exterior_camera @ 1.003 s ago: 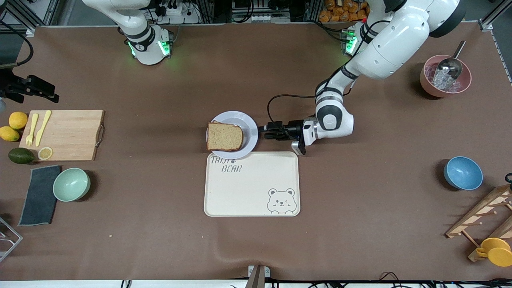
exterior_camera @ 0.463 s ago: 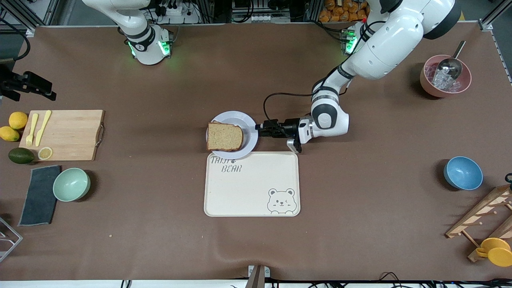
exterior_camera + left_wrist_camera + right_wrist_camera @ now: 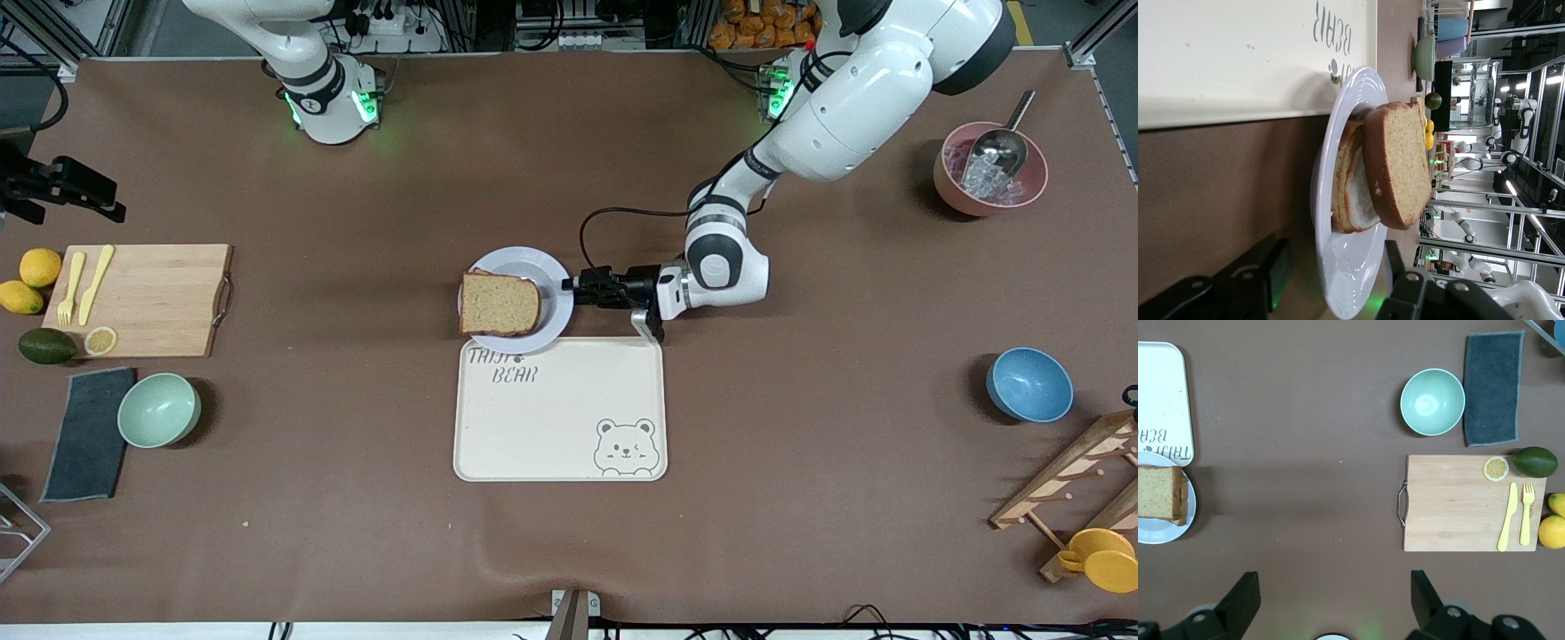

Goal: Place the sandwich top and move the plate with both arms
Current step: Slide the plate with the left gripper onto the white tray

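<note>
The plate (image 3: 554, 289) sits in the middle of the table, touching the tray's edge. The sandwich top (image 3: 500, 303) lies flat on a stack on the plate. In the left wrist view the sandwich top (image 3: 1398, 167) covers a fried egg and a lower slice. My left gripper (image 3: 571, 288) is low at the plate's rim, at the side toward the left arm's end. It is open (image 3: 1338, 290), with one finger on each side of the plate's rim (image 3: 1351, 287). My right gripper (image 3: 1331, 607) is open and empty, high over the right arm's end (image 3: 80, 191).
The cream bear tray (image 3: 560, 409) lies just nearer the camera than the plate. A cutting board (image 3: 147, 298) with cutlery, lemons, an avocado, a green bowl (image 3: 159, 409) and a cloth are at the right arm's end. A pink ice bowl (image 3: 989, 169), a blue bowl (image 3: 1029, 384) and a rack are at the left arm's end.
My left gripper has slid toward the plate until its fingers straddle the rim. The right gripper has barely moved. Plate and sandwich have not moved.
</note>
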